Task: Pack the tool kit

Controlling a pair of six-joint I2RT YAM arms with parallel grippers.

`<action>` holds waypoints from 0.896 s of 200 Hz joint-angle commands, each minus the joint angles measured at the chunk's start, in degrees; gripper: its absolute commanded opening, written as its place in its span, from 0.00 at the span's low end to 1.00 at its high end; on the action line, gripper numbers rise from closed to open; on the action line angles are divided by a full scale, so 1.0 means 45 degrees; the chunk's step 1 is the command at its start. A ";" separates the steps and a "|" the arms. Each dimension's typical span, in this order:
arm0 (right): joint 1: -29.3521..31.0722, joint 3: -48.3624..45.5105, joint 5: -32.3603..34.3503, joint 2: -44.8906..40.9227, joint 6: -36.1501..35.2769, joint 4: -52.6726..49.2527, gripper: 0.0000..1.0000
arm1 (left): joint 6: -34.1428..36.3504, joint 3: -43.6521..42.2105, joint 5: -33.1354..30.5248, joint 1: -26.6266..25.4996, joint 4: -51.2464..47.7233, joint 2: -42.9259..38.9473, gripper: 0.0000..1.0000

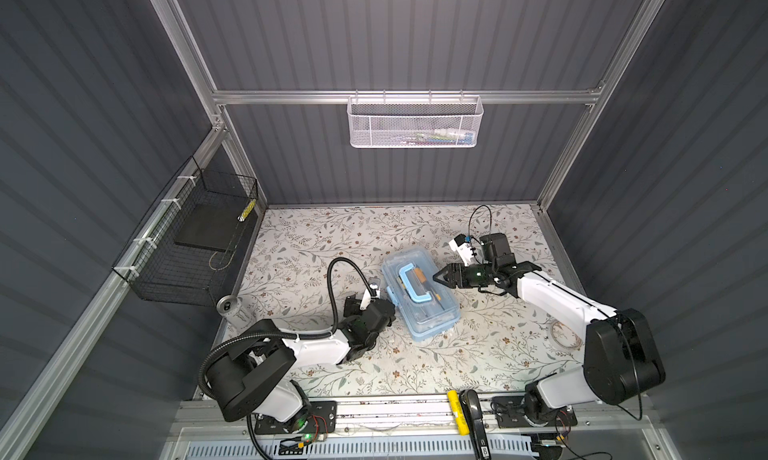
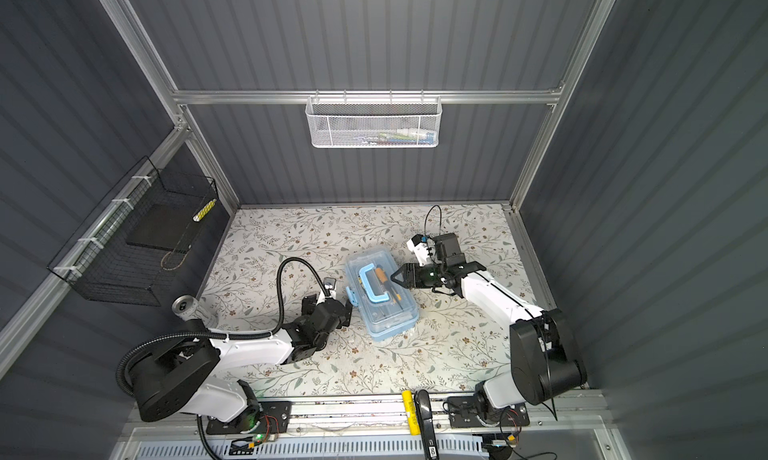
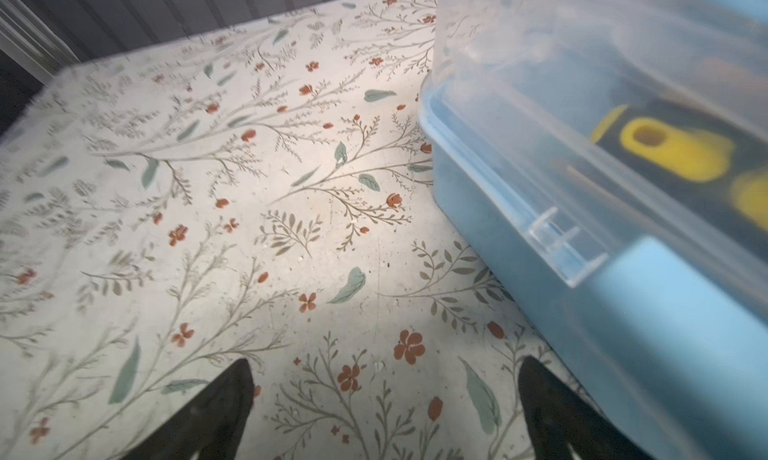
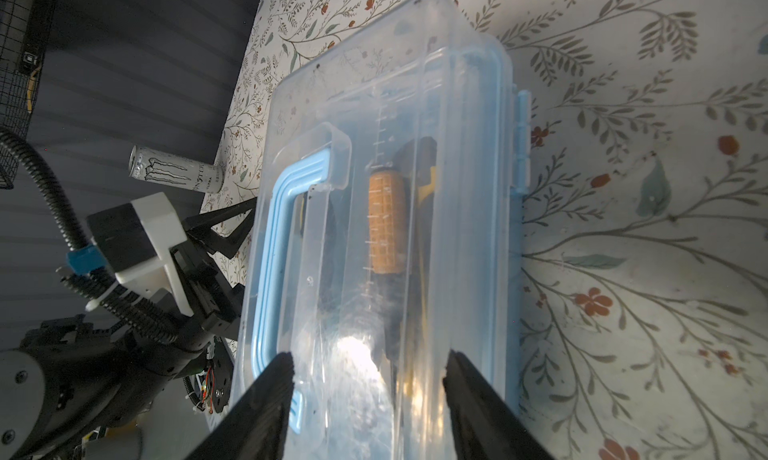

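Observation:
The tool kit [image 1: 420, 297] [image 2: 382, 302] is a light-blue box lying at the middle of the floral table, its clear lid down and its blue handle [image 1: 411, 285] [image 4: 282, 237] flat on top. An orange-handled screwdriver [image 4: 386, 225] and a yellow-and-black tool [image 3: 673, 150] show through the lid. My left gripper [image 3: 386, 362] [image 1: 384, 312] is open, low over the table beside the box's left long side, near its blue latch [image 3: 665, 279]. My right gripper [image 4: 370, 356] [image 1: 435, 277] [image 2: 393, 278] is open over the lid, with nothing between its fingers.
A white mesh basket [image 1: 415, 123] hangs on the back rail. A black wire basket [image 1: 195, 245] hangs on the left wall. A drink can [image 1: 227, 305] stands at the table's left edge. A yellow tool [image 1: 456, 412] lies on the front rail, and a cable coil [image 1: 565, 335] near the right arm.

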 commanded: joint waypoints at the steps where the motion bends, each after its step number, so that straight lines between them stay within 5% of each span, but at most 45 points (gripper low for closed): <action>1: -0.0015 -0.0155 -0.0386 0.0163 0.0060 -0.0040 0.60 | -0.1811 0.0052 0.2590 0.0799 -0.0075 -0.0345 1.00; 69: -0.0014 -0.0547 -0.0769 0.0194 0.0082 0.0349 0.60 | -0.4536 -0.0672 0.6131 0.1287 0.2202 -0.0484 0.89; 115: -0.0022 -0.0822 -0.0826 0.0018 0.0083 0.0425 0.60 | -0.5645 -0.2390 0.5957 0.1287 0.4846 -0.0789 0.73; 179: -0.0034 -0.0941 -0.0860 0.0057 0.0118 0.0456 0.60 | -0.6317 -0.3448 0.6639 0.1306 0.8547 0.0167 0.66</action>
